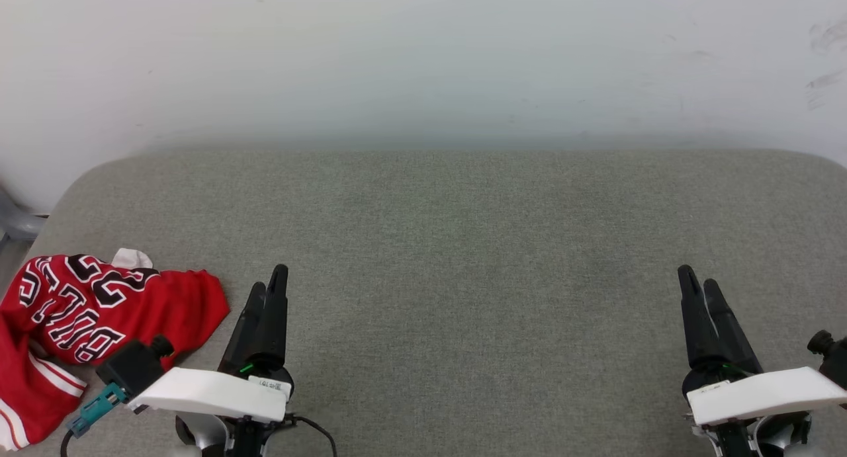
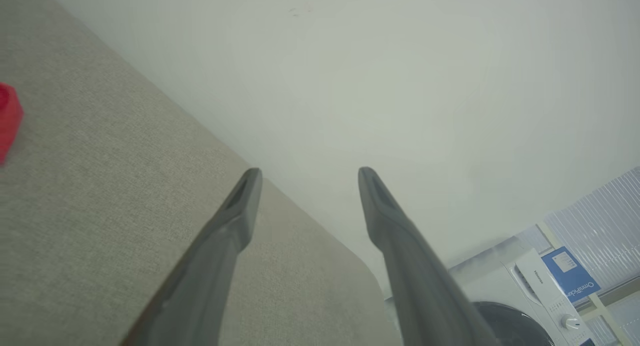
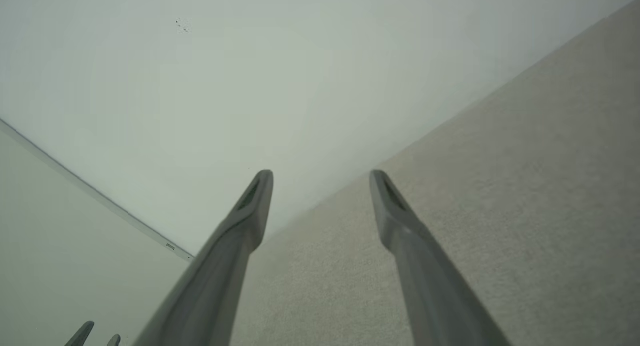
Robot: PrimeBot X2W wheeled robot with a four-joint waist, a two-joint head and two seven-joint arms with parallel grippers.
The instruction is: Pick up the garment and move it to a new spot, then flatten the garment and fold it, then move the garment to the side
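The garment [image 1: 79,318] is a red jersey with black white-outlined letters and numbers, lying crumpled at the near left corner of the grey fabric surface [image 1: 463,245]. A bit of white cloth pokes out at its top, and striped trim shows at its lower edge. A sliver of its red cloth [image 2: 7,118] shows at the left edge of the left wrist view. My left gripper [image 1: 268,282] hovers open just right of the jersey, holding nothing; its fingers [image 2: 235,221] stand apart. My right gripper [image 1: 698,278] is open and empty at the near right, fingers [image 3: 250,211] spread.
A pale wall [image 1: 423,60] rises behind the surface's far edge. A grey chair part [image 1: 13,222] sits beyond the left corner. In the left wrist view, a white washing machine [image 2: 525,296] stands past the surface's end.
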